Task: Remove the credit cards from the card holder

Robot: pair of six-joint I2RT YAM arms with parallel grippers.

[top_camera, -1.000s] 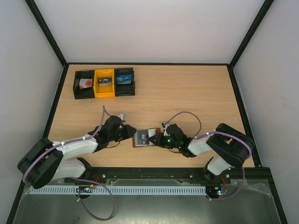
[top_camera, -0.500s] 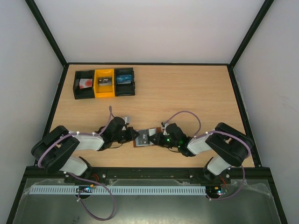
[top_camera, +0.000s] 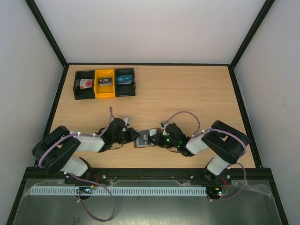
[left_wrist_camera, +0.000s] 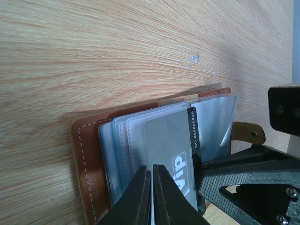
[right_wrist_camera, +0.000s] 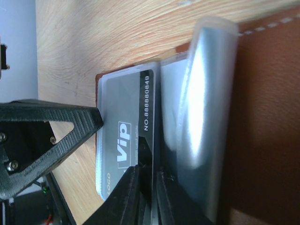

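Wooden bench (top_camera: 187, 93), card holder (left_wrist_camera: 86, 154) lying open between my two arms.
My left jaws are shut on nothing, their tips against the soft, light holder; my right jaws are closing on the thin, stiff, slippery credit card (left_wrist_camera: 164, 140) by its edge.

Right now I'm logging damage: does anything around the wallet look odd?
Only a few pale specks on the table just beyond the open card holder; chips or crumbs, unclear. Sleeves and VIP card look intact.

On the grey card (right_wrist_camera: 123, 136) I read "ViP" in large white letters, "NO.88880849" running along its black stripe, and "LOGO" near one corner. The small print beside that is too fine for me to read.
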